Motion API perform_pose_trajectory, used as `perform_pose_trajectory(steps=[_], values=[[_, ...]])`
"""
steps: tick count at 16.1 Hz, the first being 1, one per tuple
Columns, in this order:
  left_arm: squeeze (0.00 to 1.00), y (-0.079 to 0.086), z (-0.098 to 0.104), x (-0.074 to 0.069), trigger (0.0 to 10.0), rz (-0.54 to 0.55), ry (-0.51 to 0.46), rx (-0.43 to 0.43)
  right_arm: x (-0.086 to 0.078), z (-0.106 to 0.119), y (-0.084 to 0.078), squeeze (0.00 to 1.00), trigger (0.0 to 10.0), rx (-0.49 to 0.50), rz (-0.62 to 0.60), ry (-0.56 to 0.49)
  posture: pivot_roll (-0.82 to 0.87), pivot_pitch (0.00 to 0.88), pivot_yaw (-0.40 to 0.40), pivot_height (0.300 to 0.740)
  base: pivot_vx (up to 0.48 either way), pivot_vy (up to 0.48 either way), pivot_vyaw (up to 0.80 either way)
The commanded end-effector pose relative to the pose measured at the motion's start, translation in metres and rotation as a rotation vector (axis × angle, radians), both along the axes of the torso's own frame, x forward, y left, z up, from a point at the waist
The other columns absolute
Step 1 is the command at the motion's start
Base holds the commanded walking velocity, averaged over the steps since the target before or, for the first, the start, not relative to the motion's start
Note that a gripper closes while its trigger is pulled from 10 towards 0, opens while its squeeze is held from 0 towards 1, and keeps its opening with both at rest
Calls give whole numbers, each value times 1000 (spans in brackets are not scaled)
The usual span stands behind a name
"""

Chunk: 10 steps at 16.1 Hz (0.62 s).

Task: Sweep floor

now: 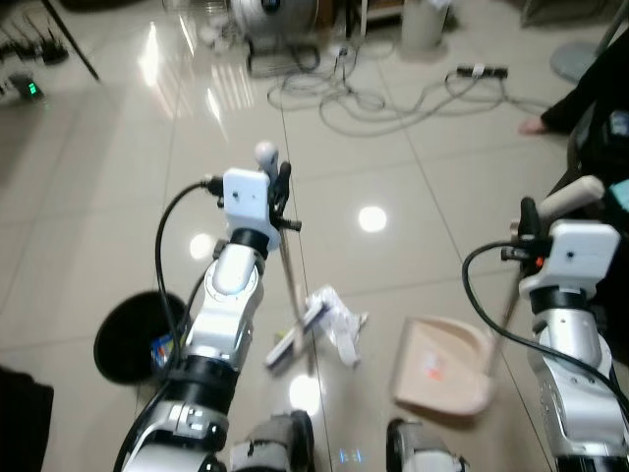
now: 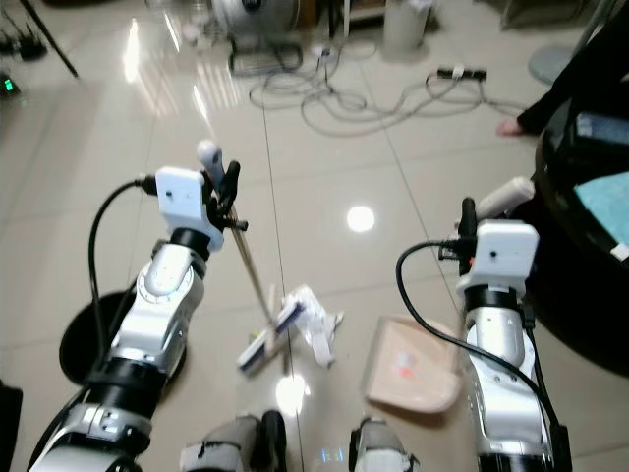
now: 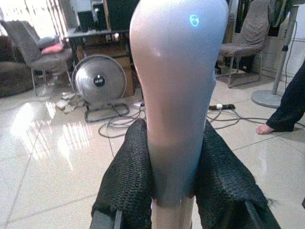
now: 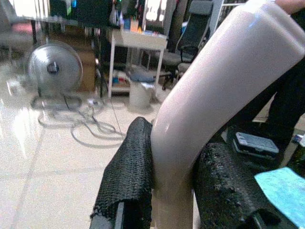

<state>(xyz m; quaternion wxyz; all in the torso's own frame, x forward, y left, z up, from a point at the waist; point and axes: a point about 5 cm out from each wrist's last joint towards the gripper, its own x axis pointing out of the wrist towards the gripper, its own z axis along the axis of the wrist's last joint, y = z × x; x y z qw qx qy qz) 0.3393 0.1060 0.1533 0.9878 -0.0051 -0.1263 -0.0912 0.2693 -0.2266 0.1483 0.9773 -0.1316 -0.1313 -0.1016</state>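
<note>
My left gripper (image 1: 278, 183) is shut on the pale top of a broom handle (image 3: 176, 95), held at about chest height. The thin broom pole (image 1: 290, 275) slants down to the broom head (image 1: 292, 342) on the tiled floor. Crumpled white paper (image 1: 339, 320) lies right against the broom head. To its right, a pink dustpan (image 1: 442, 369) rests on the floor. Its long pale handle (image 4: 214, 86) rises to my right gripper (image 1: 531, 224), which is shut on it.
A black round bin (image 1: 136, 336) stands on the floor at my left. Tangled cables (image 1: 383, 103), a power strip (image 1: 482, 71), a floor fan (image 3: 99, 81) and a white bucket (image 1: 425, 25) lie ahead. A person's bare foot (image 1: 536, 125) is at far right, with a dark bulky object (image 2: 590, 246) nearer.
</note>
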Motion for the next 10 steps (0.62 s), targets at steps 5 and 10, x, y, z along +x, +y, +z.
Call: perform_pose_trajectory(steps=[5,10], values=[[0,2,10,10,10000,49,-72,-9,13,18,4,0,10000,-70,60,-142,58,395,124,740,0,0,0],[0,-4,13,18,10000,96,-124,25,31,1,47,0,10000,-90,177,-174,123,414,159,740,0,0,0]])
